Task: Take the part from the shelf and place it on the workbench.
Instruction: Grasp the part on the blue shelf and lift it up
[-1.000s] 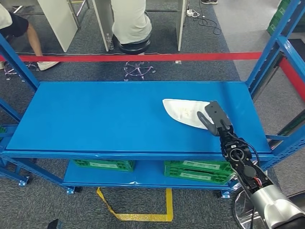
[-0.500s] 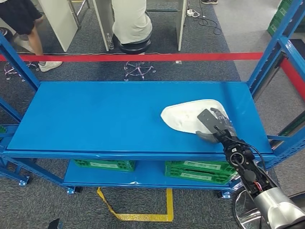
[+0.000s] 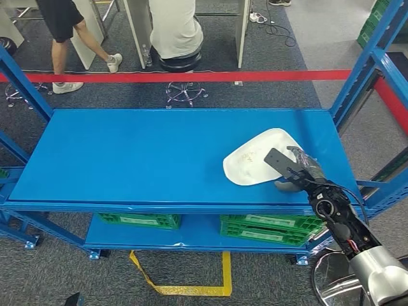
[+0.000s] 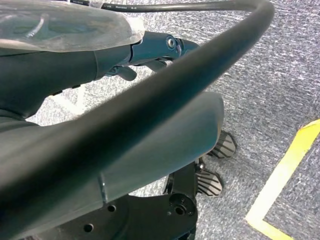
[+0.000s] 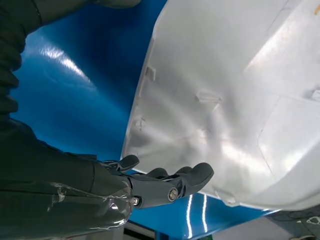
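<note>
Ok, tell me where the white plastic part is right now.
In the head view, the white curved plastic part lies on the right end of the blue metal shelf, with the robot's right hand gripping its near right edge.

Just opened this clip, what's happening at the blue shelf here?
The robot's right hand has hold of a white moulded part at its near right edge, on the top level of the blue shelf. The right wrist view shows the part tilted up off the shelf surface, with dark fingers under its rim. It has not left the shelf yet. Green crates sit on the lower level, and people are beyond the red floor line.
</note>
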Robot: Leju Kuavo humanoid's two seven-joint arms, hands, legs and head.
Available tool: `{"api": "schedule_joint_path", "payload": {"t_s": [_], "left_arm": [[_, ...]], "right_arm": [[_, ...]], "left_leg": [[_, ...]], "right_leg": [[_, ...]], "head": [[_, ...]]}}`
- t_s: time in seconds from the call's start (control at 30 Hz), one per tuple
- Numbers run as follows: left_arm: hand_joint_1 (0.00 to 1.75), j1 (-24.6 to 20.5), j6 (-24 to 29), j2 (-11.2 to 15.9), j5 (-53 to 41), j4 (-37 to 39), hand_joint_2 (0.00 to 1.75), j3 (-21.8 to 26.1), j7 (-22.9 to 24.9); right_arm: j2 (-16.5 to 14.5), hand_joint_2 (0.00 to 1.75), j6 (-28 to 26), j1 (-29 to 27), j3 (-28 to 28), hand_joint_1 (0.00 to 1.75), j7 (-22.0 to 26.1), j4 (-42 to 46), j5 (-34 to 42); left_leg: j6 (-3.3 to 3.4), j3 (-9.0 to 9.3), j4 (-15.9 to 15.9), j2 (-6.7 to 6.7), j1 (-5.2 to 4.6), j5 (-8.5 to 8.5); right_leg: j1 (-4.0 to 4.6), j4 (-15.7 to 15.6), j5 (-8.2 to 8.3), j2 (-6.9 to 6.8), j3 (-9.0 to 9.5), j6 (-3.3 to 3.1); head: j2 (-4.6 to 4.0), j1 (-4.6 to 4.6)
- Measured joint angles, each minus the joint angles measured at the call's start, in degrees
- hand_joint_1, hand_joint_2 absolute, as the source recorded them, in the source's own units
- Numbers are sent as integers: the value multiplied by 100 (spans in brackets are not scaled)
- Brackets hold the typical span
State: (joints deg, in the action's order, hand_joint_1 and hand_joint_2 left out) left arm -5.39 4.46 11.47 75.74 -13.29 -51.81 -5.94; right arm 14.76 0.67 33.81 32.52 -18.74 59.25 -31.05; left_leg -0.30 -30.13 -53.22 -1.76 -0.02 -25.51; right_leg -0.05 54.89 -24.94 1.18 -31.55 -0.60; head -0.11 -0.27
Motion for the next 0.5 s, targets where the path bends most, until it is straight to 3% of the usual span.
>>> {"api": "schedule_joint_path", "payload": {"t_s": [0.33, 0.5], "left_arm": [[0, -2, 0, 1, 84, 0, 0, -4, 1], [0, -2, 0, 1, 111, 0, 0, -4, 0]], "right_arm": [[79, 175, 670, 468, 170, 0, -77, 0, -137], [85, 175, 752, 594, 267, 0, -78, -1, -136]], "left_leg": [[0, 0, 0, 0, 0, 0], [0, 0, 0, -1, 0, 0]], "right_leg": [[0, 0, 0, -1, 1, 1], [0, 0, 0, -3, 1, 1]], "head": [[0, -2], [0, -2]]}}
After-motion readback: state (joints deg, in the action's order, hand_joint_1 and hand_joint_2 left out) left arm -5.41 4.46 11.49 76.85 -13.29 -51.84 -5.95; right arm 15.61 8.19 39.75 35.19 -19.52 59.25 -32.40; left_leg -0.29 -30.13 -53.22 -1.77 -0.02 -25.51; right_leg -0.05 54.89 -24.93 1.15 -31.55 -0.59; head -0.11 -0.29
